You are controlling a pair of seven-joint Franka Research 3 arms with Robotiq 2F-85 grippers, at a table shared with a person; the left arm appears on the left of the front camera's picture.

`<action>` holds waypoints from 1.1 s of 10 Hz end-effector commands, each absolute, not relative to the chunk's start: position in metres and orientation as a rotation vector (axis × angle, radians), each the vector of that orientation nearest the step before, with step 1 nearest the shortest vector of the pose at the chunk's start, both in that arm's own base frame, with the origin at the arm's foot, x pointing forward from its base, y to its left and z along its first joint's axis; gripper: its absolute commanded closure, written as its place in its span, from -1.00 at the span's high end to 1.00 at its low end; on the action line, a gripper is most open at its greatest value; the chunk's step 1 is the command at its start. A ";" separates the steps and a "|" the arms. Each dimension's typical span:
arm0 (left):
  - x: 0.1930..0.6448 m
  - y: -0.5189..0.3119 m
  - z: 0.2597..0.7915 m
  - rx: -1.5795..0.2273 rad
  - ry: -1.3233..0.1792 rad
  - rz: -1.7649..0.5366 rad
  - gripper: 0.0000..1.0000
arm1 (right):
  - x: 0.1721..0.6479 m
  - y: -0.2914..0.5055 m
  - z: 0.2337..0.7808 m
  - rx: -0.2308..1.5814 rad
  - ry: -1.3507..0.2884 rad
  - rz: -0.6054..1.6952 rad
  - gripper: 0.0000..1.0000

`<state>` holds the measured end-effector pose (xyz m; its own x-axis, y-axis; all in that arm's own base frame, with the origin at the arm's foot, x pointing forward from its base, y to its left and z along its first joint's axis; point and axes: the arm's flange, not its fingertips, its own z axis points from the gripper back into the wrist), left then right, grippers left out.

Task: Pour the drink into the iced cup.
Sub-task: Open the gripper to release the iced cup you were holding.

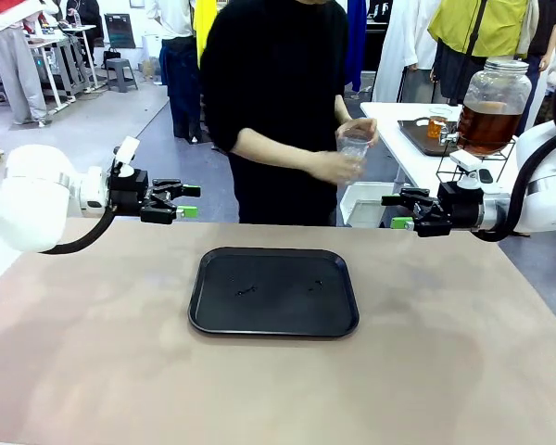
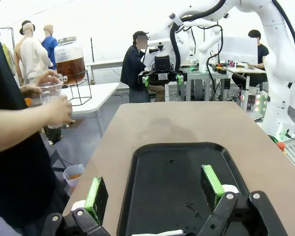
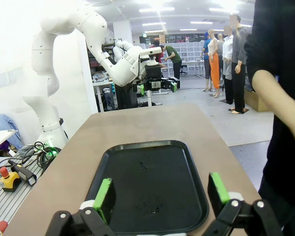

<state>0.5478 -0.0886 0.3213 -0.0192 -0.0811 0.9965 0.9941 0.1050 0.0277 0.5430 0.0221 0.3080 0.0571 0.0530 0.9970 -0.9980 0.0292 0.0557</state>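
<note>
A black tray (image 1: 273, 291) lies in the middle of the brown table (image 1: 93, 352), with a few small wet specks on its surface. The left gripper (image 1: 187, 201) hangs above the table to the left of the tray, its jaws spread wide with nothing between them; in the left wrist view its green pads (image 2: 94, 192) stand well apart over the tray's near edge. The right gripper (image 1: 395, 211) hangs opposite, to the right of the tray, likewise wide open and holding nothing – the right wrist view shows its pads (image 3: 103, 194) apart above the tray, with the left arm (image 3: 64, 44) across the table.

At the far side of the table stands a person in black (image 1: 278, 102), holding a clear plastic cup (image 1: 354, 146) in both hands at chest height, off the table and behind the tray. What is in the cup cannot be made out.

The drink (image 1: 486, 126) – amber-brown liquid – sits in a large glass jar (image 1: 494, 85) with a spigot, on a black wire stand (image 1: 463, 169) on a white side table (image 1: 398, 125) behind the right arm, well apart from the tray. A dark tray with a small glass of orange liquid (image 1: 436, 126) sits just beside the jar
</note>
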 end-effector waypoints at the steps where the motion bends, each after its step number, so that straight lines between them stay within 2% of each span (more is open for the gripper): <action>1: 0.550 -0.089 0.324 -1.065 -1.211 -1.177 1.00 | 0.544 0.024 0.312 1.182 -1.132 1.170 1.00; 11: 0.550 -0.089 0.324 -1.065 -1.211 -1.177 1.00 | 0.544 0.024 0.312 1.182 -1.132 1.170 1.00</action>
<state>0.5478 -0.0886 0.3213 -0.0191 -0.0812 0.9965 0.9941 0.1050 0.0276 0.5430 0.0221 0.3080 0.0571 0.0530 0.9970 -0.9980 0.0292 0.0557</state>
